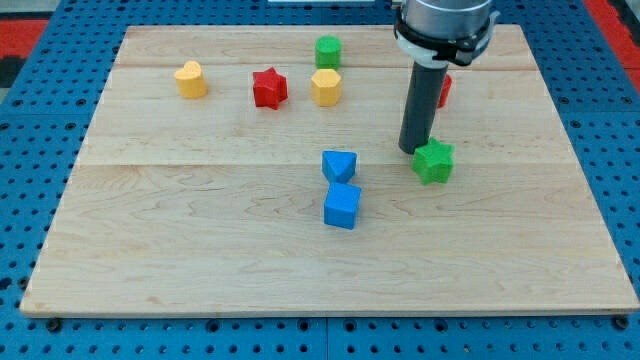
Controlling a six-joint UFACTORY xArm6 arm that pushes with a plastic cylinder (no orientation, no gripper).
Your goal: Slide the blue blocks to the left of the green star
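Note:
The green star (434, 162) lies right of the board's middle. Two blue blocks sit to its left: a blue triangular block (339, 165) and, touching it just below, a blue cube (342, 206). My rod comes down from the view's top, and my tip (414, 149) rests on the board right against the green star's upper left edge. The tip is about 70 px to the right of the blue blocks.
A yellow heart-shaped block (190, 79) sits at the upper left, a red star (269, 88) and a yellow hexagon (326, 87) beside it, and a green cylinder (328, 51) above. A red block (444, 88) is partly hidden behind the rod. The wooden board (200, 250) lies on blue pegboard.

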